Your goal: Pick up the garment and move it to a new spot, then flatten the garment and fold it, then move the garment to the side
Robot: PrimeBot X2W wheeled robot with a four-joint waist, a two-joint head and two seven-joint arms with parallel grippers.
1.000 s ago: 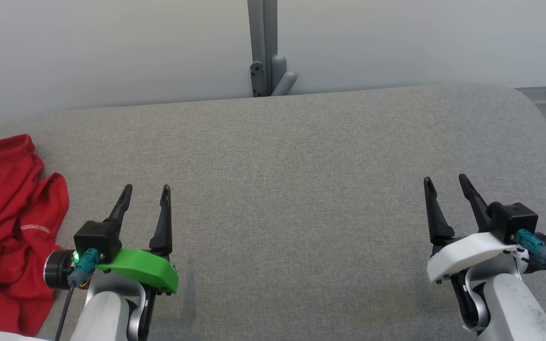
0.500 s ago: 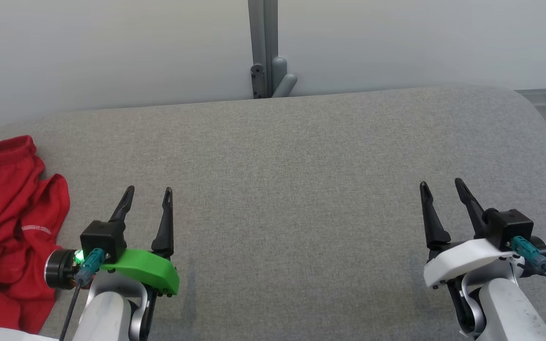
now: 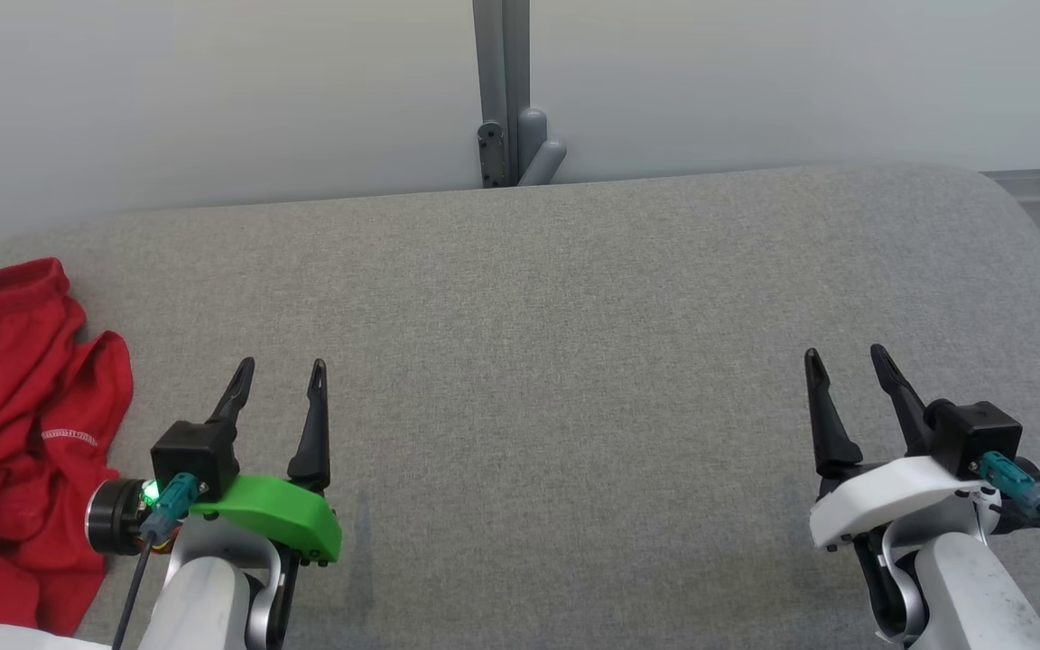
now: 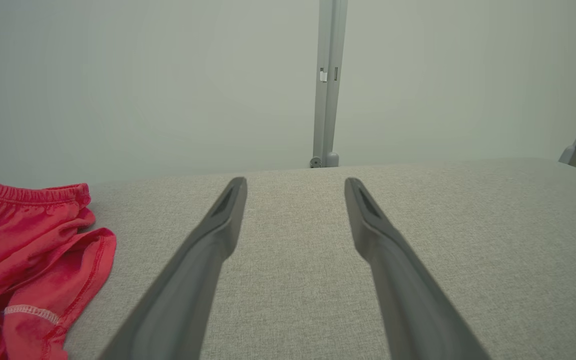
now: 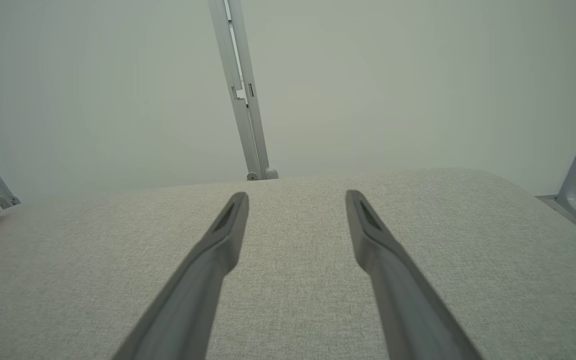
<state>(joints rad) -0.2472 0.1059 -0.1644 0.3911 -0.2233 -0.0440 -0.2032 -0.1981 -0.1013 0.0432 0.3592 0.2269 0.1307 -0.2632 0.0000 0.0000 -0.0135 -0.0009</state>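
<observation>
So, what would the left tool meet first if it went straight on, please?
The way looks free: the left tool points over the grey table, probably toward the far wall; the red garment lies off to its left.

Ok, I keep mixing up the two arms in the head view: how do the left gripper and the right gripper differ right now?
The left gripper wears a green cover; the right gripper wears a white cover. The left gripper sits close beside the red garment; the right gripper is far across the grey surface from it. Both are open, empty, fingers pointing away.
</observation>
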